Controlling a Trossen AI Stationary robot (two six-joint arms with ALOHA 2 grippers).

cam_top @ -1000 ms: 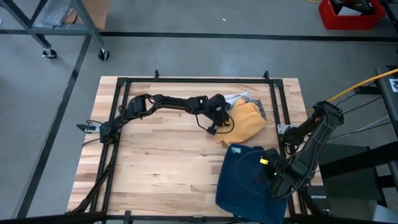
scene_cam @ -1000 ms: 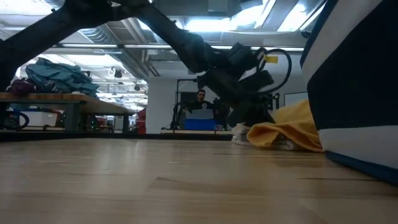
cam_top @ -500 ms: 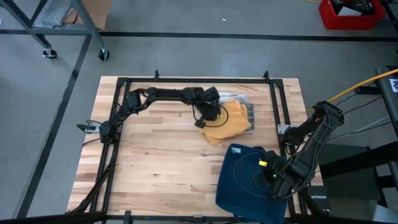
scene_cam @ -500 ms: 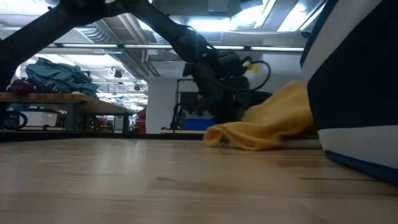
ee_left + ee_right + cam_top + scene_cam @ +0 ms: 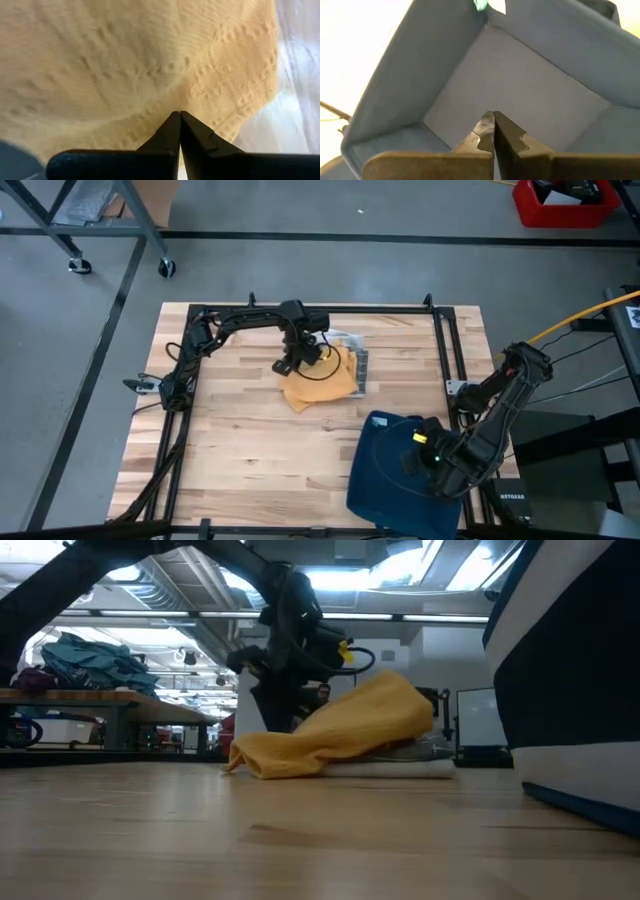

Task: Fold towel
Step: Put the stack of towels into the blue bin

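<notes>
Reaching from the table's (image 5: 230, 440) left edge, the left arm bends along the far edge, left gripper (image 5: 288, 366) down on the yellow towel (image 5: 318, 380), pinching it. Towel lies crumpled near the far edge, about mid-width, partly over white and grey cloths (image 5: 358, 360). Right arm folded at the near right corner, right gripper (image 5: 425, 470) inside the dark blue bin (image 5: 375, 470).

Low view: towel (image 5: 340, 735) heaped on the tabletop, left gripper (image 5: 275, 705) at its back.

Left wrist: fingers (image 5: 170, 132) pressed together on towel fabric (image 5: 115, 65).

Right wrist: fingers (image 5: 490, 130) pressed together, holding nothing, above the bin floor (image 5: 520, 90).
</notes>
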